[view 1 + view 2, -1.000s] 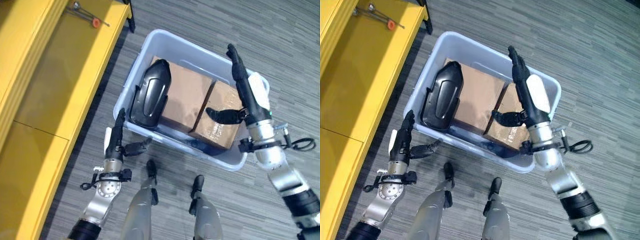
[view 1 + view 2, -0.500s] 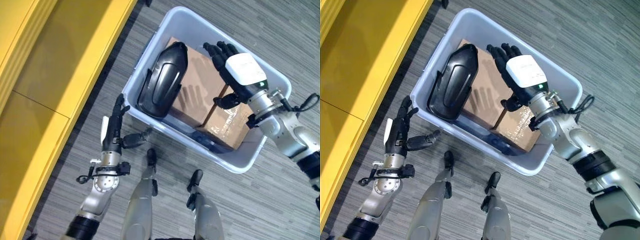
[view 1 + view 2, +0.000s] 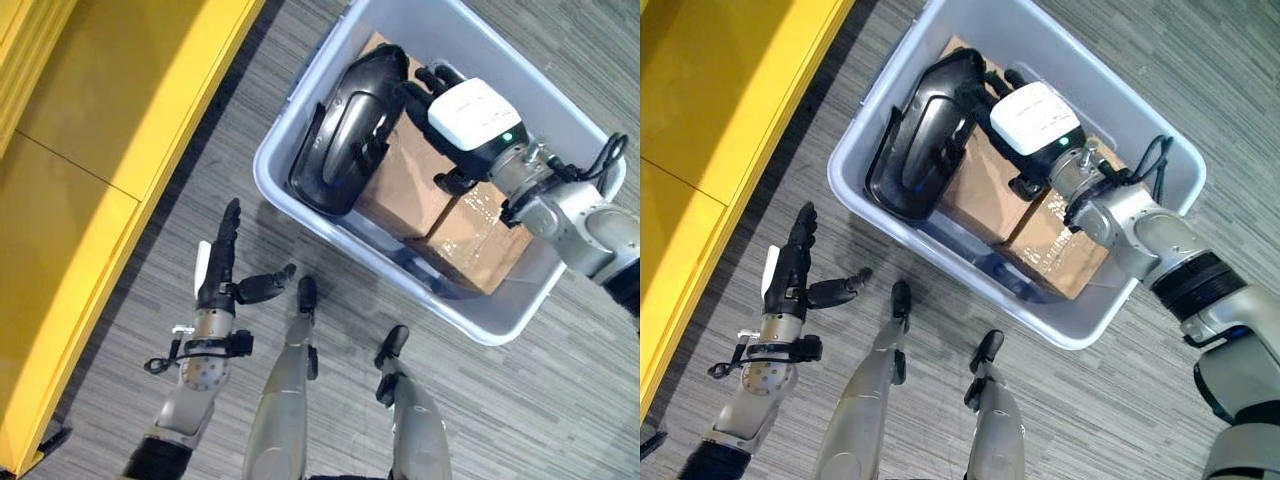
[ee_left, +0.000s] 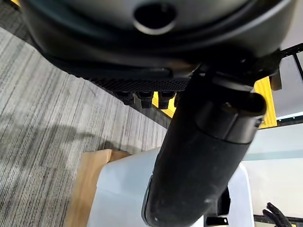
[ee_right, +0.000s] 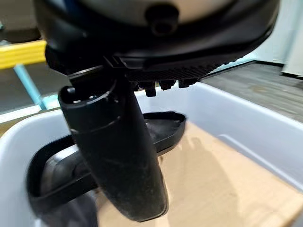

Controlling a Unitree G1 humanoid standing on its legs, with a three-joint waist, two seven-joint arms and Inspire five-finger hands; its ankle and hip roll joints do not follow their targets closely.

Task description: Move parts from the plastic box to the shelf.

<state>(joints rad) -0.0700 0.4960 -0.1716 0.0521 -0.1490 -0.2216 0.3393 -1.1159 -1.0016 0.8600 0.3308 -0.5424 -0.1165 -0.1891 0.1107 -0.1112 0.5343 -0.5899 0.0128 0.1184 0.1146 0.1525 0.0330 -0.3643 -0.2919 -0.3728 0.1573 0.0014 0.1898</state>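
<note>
Plastic box [image 3: 300, 185]: pale grey-blue plastic, smooth, faintly translucent walls. Black part [image 3: 345, 135]: moulded plastic, smooth with a soft sheen. Cardboard boxes [image 3: 470, 235]: matt brown card, glossy tape on top. Shelf [image 3: 110, 110]: yellow painted surface, smooth, semi-gloss. Floor [image 3: 520, 400]: grey striped carpet, matt, rough-textured.

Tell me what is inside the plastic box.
The plastic box holds a black moulded part leaning over two cardboard boxes, with the right hand reaching in. Anything beneath them is covered.
</note>
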